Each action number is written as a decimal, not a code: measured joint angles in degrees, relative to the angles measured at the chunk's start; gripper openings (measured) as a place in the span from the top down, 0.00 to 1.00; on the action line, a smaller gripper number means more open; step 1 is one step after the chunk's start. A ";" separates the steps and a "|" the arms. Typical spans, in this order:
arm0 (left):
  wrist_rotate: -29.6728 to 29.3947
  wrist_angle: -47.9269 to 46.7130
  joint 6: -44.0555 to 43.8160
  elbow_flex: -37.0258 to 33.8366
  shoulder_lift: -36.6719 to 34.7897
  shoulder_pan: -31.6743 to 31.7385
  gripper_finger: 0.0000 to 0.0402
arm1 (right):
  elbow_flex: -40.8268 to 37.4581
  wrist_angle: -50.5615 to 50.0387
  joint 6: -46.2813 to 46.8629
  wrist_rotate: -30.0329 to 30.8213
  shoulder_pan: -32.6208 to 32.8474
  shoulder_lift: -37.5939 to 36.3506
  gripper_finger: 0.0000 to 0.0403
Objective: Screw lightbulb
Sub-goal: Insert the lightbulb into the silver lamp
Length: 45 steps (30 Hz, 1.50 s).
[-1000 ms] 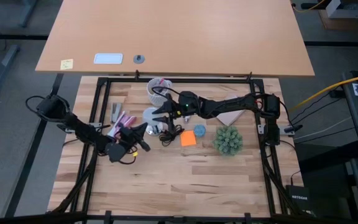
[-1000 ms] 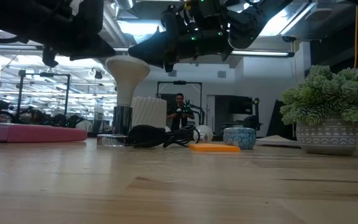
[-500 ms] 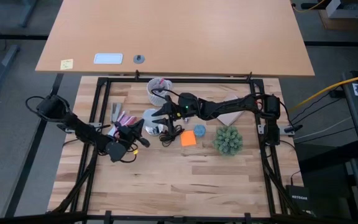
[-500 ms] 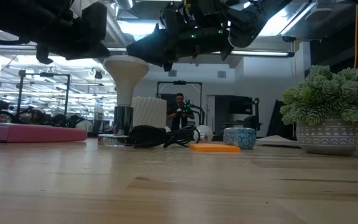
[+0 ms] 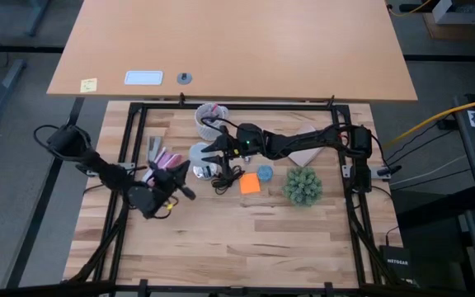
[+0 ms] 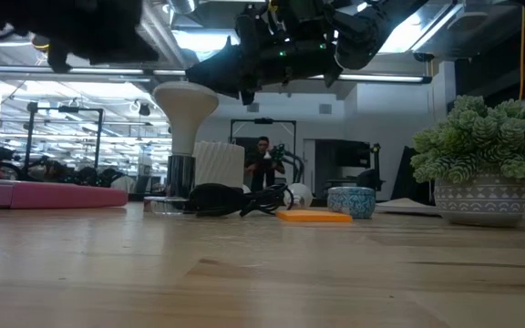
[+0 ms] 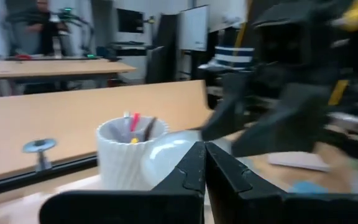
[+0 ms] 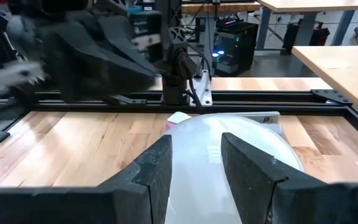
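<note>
While I watch the overhead feed, I see my left gripper (image 5: 181, 175) sitting farther back toward the table's left side than a second ago, when its tip reached closer to the cord tangle; in the level view its dark bulk has risen almost out of the top left corner. Its fingers (image 7: 191, 171) are pressed tight together with nothing between them, and through that wrist camera I look past them at the ribbed cup of pens (image 7: 128, 155) and the frosted dome beside it.

Moving right, the pink case (image 6: 48, 194) lies flat on the wood, unchanged. The lightbulb (image 6: 185, 114) stands upright, dome on top, its narrow base down in the shiny socket (image 6: 171, 202), with the black cord (image 6: 235, 199) coiled just beside it. It has not shifted.

My right gripper (image 5: 213, 150) hangs over the dome as before, its fingers (image 8: 154, 171) partly open on either side of the white glass; I cannot tell whether they touch it.

Farther right sit the orange sticky note (image 5: 250, 184), the small blue bowl (image 5: 265, 173) and the potted plant (image 5: 303, 186), all unmoved.
</note>
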 joint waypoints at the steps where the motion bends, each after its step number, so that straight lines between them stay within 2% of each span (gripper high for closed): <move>1: 0.87 0.63 0.38 0.00 -0.13 -0.93 1.00 | 0.00 0.00 0.00 0.00 0.00 0.00 0.65; 5: 7.16 -0.79 -3.77 0.00 -0.20 -2.62 1.00 | 0.00 0.00 0.00 0.04 0.00 0.00 0.65; 10: 14.96 -12.03 -18.02 0.00 -0.18 0.15 1.00 | 0.00 0.00 -0.02 0.08 0.00 0.00 0.65; 13: 16.48 -16.83 -23.19 0.00 -0.16 2.19 1.00 | 0.00 -0.02 -0.02 0.09 0.00 0.00 0.65; 19: 15.37 -17.01 -21.96 0.00 -0.16 3.32 1.00 | 0.00 -0.04 -0.01 0.12 0.00 0.00 0.65; 24: 10.30 -16.99 -21.71 0.00 -0.16 3.25 1.00 | 0.00 -0.10 -0.02 0.09 0.00 0.00 0.65; 29: 9.34 -17.42 -21.16 0.00 -0.16 3.31 1.00 | 0.00 -0.15 0.00 0.05 0.00 0.00 0.65; 37: 5.91 -25.46 -28.85 0.00 -0.16 3.27 1.00 | 0.00 -0.17 1.60 -0.38 -0.04 0.00 0.65; 45: 1.16 -27.43 -29.20 0.00 -0.16 3.32 1.00 | 0.00 -0.20 1.70 -1.17 0.00 0.00 0.65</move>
